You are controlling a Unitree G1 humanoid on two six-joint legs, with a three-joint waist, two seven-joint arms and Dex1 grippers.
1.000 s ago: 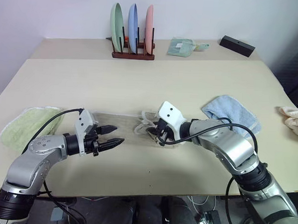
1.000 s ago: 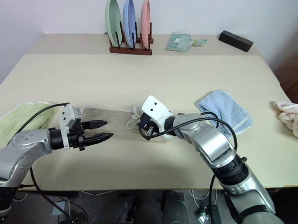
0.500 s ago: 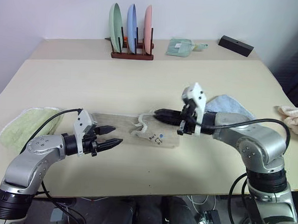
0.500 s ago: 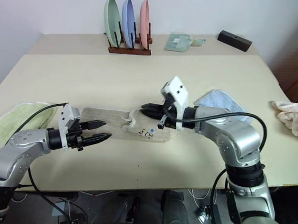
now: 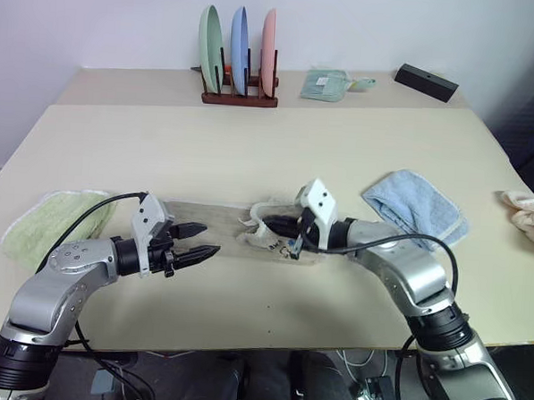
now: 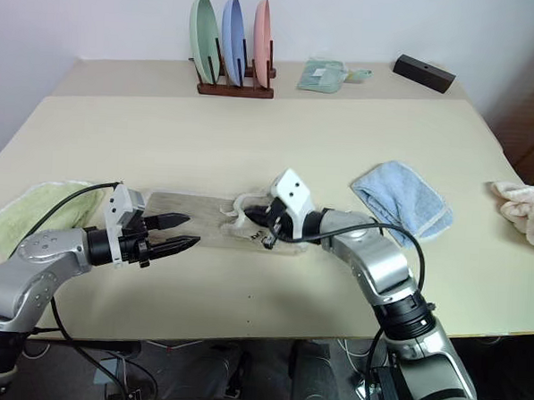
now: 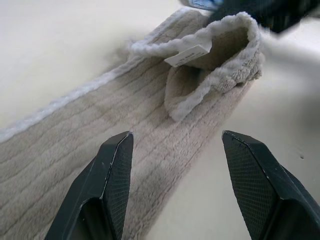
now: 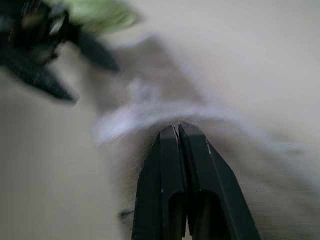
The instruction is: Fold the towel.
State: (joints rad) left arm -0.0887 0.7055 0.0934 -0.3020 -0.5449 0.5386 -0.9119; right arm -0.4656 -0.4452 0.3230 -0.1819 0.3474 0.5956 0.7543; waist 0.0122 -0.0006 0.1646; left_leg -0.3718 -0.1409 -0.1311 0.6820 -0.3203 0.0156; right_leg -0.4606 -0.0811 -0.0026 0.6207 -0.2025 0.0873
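Now right hand closed, pressing curled towel flap; left hand half open, empty, over other end. Advice: pinch flap edge before dragging across tabletop.

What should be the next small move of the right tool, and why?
Probably open the right tool and pinch the curled white edge of the towel. Its fingers are shut with no cloth visibly between them, and the fold is unfinished.

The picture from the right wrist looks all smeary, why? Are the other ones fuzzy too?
Right wrist view: the right gripper looks sharp, while the towel and the table behind smear. Left wrist view: the towel's ribbed pile is crisp, with a dark blur at the far corner. Eye views: evenly lit, soft shadows.
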